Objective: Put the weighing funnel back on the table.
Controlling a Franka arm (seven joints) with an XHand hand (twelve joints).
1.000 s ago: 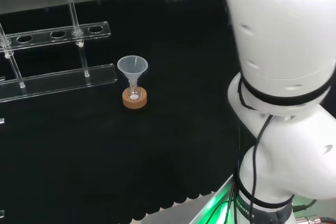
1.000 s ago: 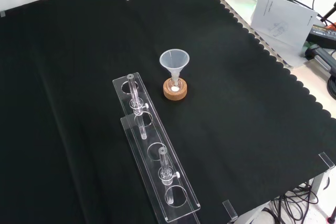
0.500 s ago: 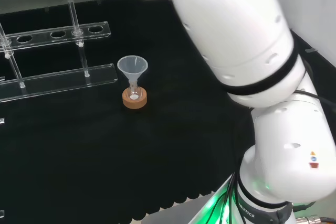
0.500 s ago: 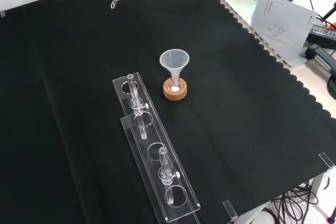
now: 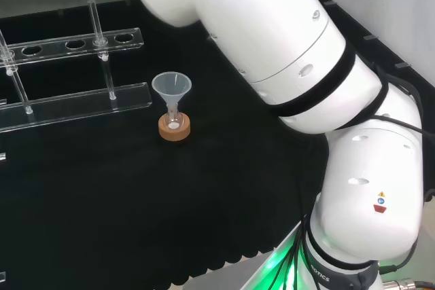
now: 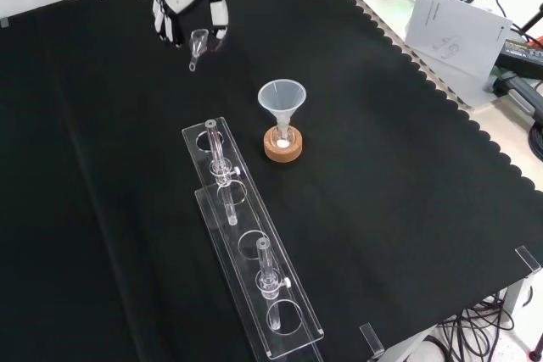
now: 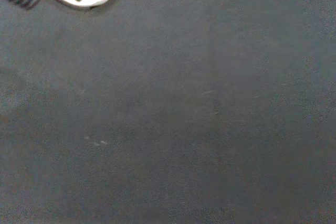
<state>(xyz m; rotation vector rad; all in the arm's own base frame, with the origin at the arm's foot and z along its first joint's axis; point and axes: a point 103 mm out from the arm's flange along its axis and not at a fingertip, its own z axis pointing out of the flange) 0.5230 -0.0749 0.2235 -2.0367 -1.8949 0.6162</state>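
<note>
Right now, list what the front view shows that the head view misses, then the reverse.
Front view's extras: the hand near the top, pinching the weighing funnel, and papers beyond the cloth's scalloped edge. Head view's extras: the arm's big white links and a green glow at its base. Shared: the funnel standing in a small flask on a cork ring, the clear rack and the black cloth.

The black cloth (image 6: 399, 235) is evenly lit; soft glare is seen on the white arm (image 5: 272, 32), green glow at its base.
</note>
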